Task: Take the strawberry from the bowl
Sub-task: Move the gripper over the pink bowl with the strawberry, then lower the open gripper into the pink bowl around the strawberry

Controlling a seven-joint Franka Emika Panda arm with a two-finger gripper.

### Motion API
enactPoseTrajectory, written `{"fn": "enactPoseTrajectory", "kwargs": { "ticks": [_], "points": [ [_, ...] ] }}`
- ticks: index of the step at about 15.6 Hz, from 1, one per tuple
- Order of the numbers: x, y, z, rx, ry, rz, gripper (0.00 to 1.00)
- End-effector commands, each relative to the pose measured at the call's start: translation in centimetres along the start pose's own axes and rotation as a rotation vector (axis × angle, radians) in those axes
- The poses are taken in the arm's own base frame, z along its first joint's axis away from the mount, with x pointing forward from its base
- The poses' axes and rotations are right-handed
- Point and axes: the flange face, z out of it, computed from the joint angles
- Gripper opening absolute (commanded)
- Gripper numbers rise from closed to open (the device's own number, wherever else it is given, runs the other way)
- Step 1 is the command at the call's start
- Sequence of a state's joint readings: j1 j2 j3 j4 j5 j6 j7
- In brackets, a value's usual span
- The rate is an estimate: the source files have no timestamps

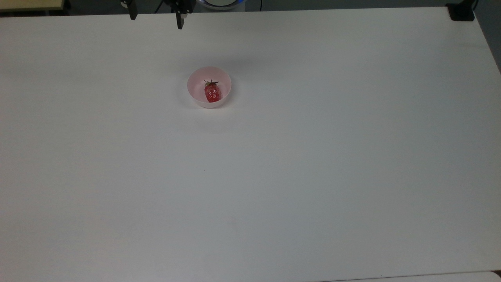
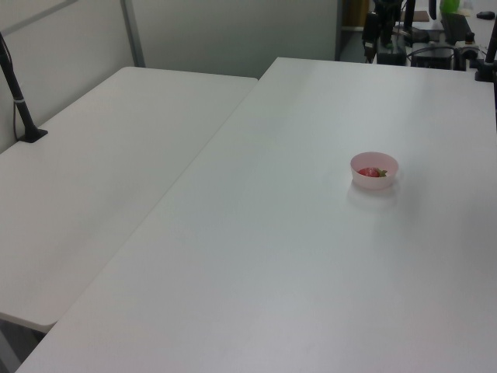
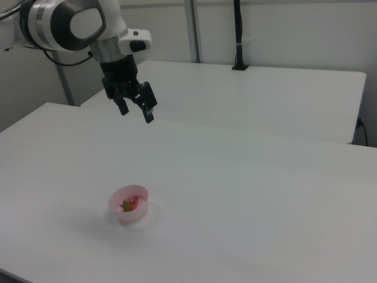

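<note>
In the right view the arm (image 3: pixel 70 23) reaches in from the upper left, its wrist bent so the end effector (image 3: pixel 136 112) points down and hangs high above the white desk (image 3: pixel 247 194), touching nothing. Its two dark fingers (image 3: pixel 149 113) are spread apart with empty air between them. The pink bowl (image 3: pixel 128 204) stands on the desk well below the end effector and nearer the camera in the right view, and the strawberry (image 3: pixel 130 204) lies inside it, red with its green cap showing. In the top view the strawberry (image 1: pixel 212 92) lies in the bowl (image 1: pixel 195 84) with its cap toward the far edge, where the fingers (image 1: pixel 179 20) poke in, the arm above them cut off. In the left view the bowl (image 2: pixel 374 169) hides most of the strawberry (image 2: pixel 371 172).
</note>
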State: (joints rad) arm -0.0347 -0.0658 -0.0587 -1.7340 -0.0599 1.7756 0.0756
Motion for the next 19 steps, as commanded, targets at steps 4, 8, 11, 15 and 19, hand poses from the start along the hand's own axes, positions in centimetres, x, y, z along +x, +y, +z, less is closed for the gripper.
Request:
{"fn": "enactPoseTrajectory", "kwargs": {
  "ticks": [4,8,11,15,19],
  "points": [
    [-1.9,-0.4,1.8,0.008,-0.178,-0.29,0.97],
    [-3.2,-0.9,7.0,-0.014,-0.224,-0.287,0.94],
    [-3.9,-2.2,11.9,-0.018,-0.212,-0.29,0.85],
    [-3.3,-5.2,16.9,-0.031,-0.237,-0.237,0.81],
    [-3.0,-6.7,20.1,-0.037,-0.26,-0.208,0.65]
  ]
}}
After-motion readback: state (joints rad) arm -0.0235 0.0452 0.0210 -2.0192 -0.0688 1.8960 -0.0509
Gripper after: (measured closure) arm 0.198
